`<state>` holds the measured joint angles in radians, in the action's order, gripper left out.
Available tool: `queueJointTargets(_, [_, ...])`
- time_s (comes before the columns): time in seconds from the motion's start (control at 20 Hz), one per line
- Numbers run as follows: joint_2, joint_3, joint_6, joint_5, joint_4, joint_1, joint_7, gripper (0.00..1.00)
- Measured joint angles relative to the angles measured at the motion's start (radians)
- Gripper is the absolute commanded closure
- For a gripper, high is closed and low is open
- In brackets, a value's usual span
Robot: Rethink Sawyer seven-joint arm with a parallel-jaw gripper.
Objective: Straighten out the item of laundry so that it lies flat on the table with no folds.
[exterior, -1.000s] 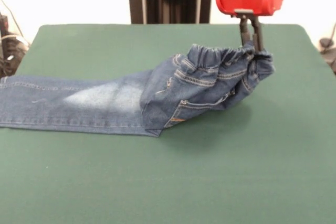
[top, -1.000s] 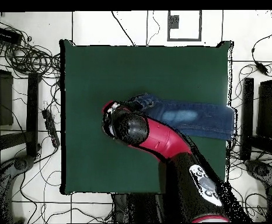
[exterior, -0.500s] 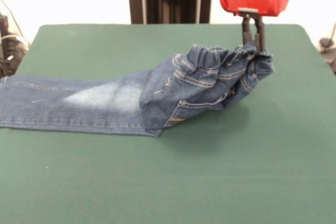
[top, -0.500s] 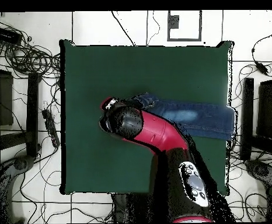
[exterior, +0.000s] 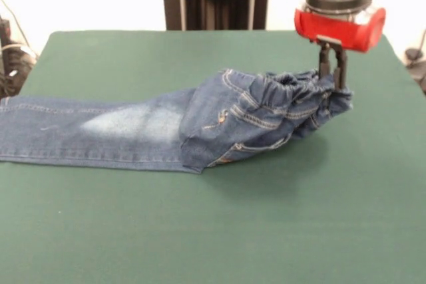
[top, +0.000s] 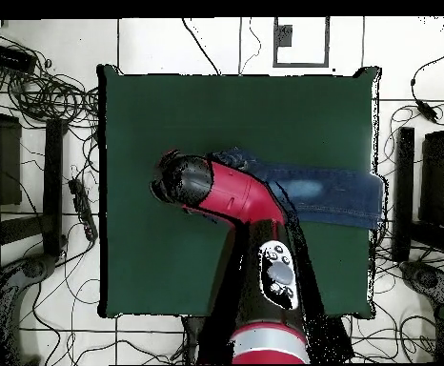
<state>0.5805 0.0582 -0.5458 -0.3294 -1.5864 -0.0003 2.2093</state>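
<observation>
I have the gripper [exterior: 332, 79] pinching the jeans' [exterior: 200, 124] waistband, mid-unfold; next I judge it needs pulling right until the hips flatten.

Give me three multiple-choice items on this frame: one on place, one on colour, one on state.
1. Which part of the jeans does the tool meet?
A. a leg hem
B. the gathered waistband end
C. the faded patch on the leg

2. What colour is the table top?
A. dark green
B. white
C. brown

3. How do the jeans lie?
A. fully flat
B. legs flat, waist end raised and bunched
C. rolled into a ball

Answers:
1. B: in the front view the tool's tips stand at the elastic waistband, at the end away from the legs.
2. A: the cloth top shows dark green in both views.
3. B: the legs stretch flat toward the table's edge, while the waist end is puckered and stands above the cloth at the tool.
</observation>
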Motion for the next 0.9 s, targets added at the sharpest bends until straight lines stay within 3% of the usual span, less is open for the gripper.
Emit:
queueJointTargets(0.5, [-0.129, 0.111, -0.061, -0.001, 0.159, 0.106, 0.113, 1.00])
queueJointTargets(0.9, [-0.271, 0.219, -0.184, -0.001, 0.343, 0.206, 0.223, 1.00])
